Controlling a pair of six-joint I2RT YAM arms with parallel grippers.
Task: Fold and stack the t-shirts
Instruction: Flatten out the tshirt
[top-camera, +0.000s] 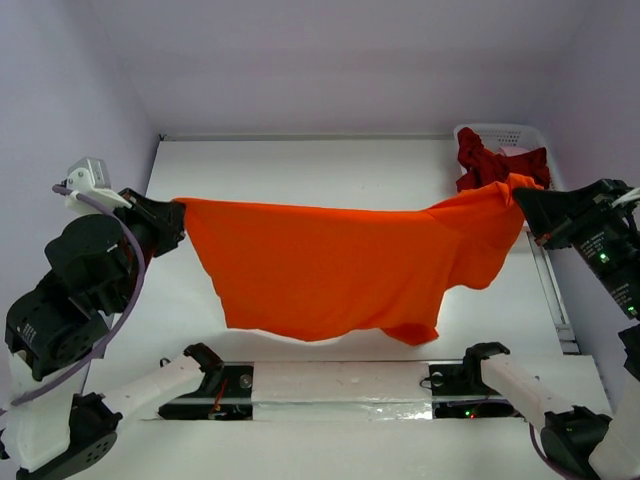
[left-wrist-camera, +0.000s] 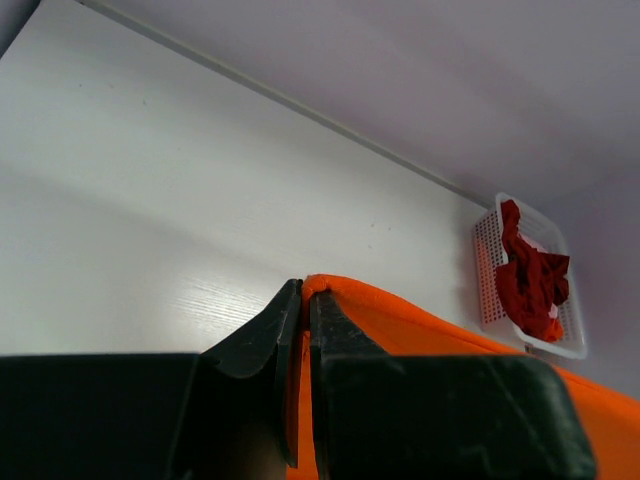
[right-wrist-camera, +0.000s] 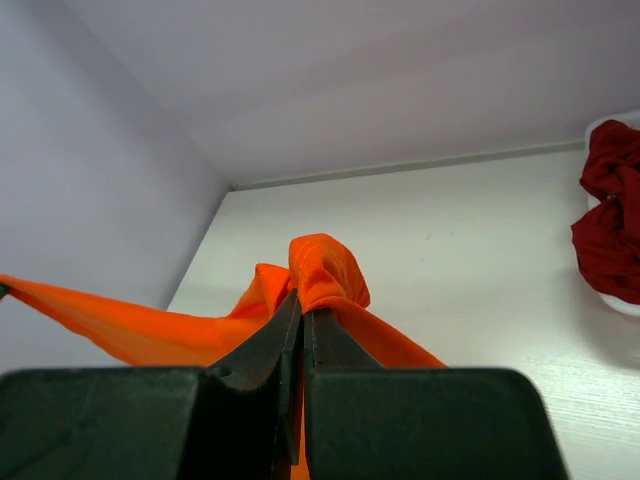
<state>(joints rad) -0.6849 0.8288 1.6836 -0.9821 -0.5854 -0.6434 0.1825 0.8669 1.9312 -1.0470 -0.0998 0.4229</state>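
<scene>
A bright orange t-shirt (top-camera: 330, 268) hangs stretched in the air between my two grippers, its lower edge sagging toward the table. My left gripper (top-camera: 178, 215) is shut on the shirt's left corner (left-wrist-camera: 330, 290), which pokes up between the black fingers (left-wrist-camera: 265, 335). My right gripper (top-camera: 522, 205) is shut on the shirt's right end, where a bunched orange fold (right-wrist-camera: 325, 270) sticks out above the fingertips (right-wrist-camera: 345, 345). Dark red t-shirts (top-camera: 490, 160) lie crumpled in the basket at the back right.
A white plastic lattice basket (top-camera: 505, 132) stands at the table's far right corner, also in the left wrist view as the basket (left-wrist-camera: 485, 262). The white table (top-camera: 300, 165) reaches back to a pale wall. Both arm bases (top-camera: 340, 385) sit at the near edge.
</scene>
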